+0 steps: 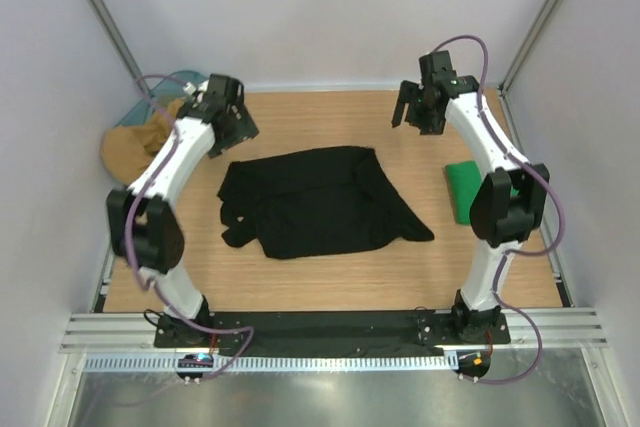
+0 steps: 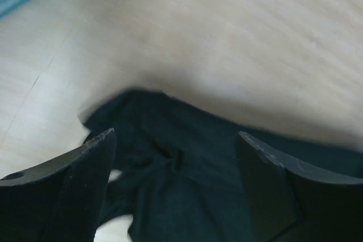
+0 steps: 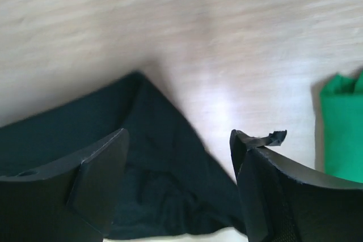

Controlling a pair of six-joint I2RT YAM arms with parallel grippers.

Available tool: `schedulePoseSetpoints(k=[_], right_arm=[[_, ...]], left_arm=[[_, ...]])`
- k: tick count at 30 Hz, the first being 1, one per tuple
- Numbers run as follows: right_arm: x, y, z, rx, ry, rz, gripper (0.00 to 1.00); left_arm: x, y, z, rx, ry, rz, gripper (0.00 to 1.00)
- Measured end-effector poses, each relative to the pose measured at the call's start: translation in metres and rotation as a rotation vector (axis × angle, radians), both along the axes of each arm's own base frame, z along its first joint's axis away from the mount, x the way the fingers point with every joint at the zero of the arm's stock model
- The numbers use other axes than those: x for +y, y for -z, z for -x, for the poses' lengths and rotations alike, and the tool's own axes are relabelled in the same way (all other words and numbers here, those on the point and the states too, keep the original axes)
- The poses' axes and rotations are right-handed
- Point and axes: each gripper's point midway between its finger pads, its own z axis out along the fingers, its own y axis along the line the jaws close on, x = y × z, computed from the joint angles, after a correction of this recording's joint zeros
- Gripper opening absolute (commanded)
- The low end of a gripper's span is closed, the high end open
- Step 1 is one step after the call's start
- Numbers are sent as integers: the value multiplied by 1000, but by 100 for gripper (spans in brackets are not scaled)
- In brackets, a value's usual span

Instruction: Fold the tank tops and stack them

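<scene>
Lying rumpled mid wooden table [image 1: 330,272]: soft black fabric tank top [image 1: 315,202]. Folded bright green fabric tank top [image 1: 462,190] sits right of it, apart. Left gripper [image 1: 238,125] and right gripper [image 1: 412,115] hang above its far corners, jaws spread, empty.

Setting: robotics lab test cell. White panel walls [image 1: 320,7], aluminium rails [image 1: 105,332] (slotted profile), wooden tabletop [image 1: 330,277], left arm [image 1: 170,162] and right arm [image 1: 490,147] bolted down.

Overhead, close wrist views seemingly share black top [image 2: 187,185]
</scene>
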Motion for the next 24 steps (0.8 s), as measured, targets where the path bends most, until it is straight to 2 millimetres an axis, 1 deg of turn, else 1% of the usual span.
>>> schedulePoseSetpoints(k=[1,2,3,4,5,6,8,10,12,13,14,15,18,19,21,24], right_arm=[[-7,13,-15,19,25,-7,79],[-13,24,-21,36,46,-14,78],[-16,36,-20,51,55,-24,77],[-16,44,-13,61,54,-37,74],[-14,51,1,81,44,-50,69],[-10,56,16,98,30,-63,67],[1,58,43,108,-6,-97,63],[13,55,60,90,-50,-129,62],[23,56,70,71,-88,-138,63],[28,59,72,65,-106,-137,62],[31,62,73,63,-118,-135,59],[35,67,74,68,-133,-131,57],[47,83,72,89,-166,-100,54],[51,90,70,100,-175,-82,54],[58,100,64,109,-185,-36,51],[72,114,54,117,-208,35,49]], left_arm=[[-3,5,-20,13,0,-13,88],[-5,7,-33,12,4,-21,88],[-8,9,-43,8,12,-31,88],[-11,11,-45,9,22,-43,88],[-13,11,-40,15,35,-55,87],[-17,9,-34,8,51,-60,85],[-26,2,-13,-7,89,-48,83],[-33,-7,8,-27,123,-29,83],[-42,-13,28,-51,158,-15,83],[-46,-12,37,-57,174,-10,83],[-51,-10,45,-62,190,0,83],[-57,-4,52,-63,203,17,82],[-66,29,71,-2,230,47,80],[-66,40,75,26,229,52,79],[-67,61,82,73,230,56,79],[-68,77,88,105,228,72,77]])
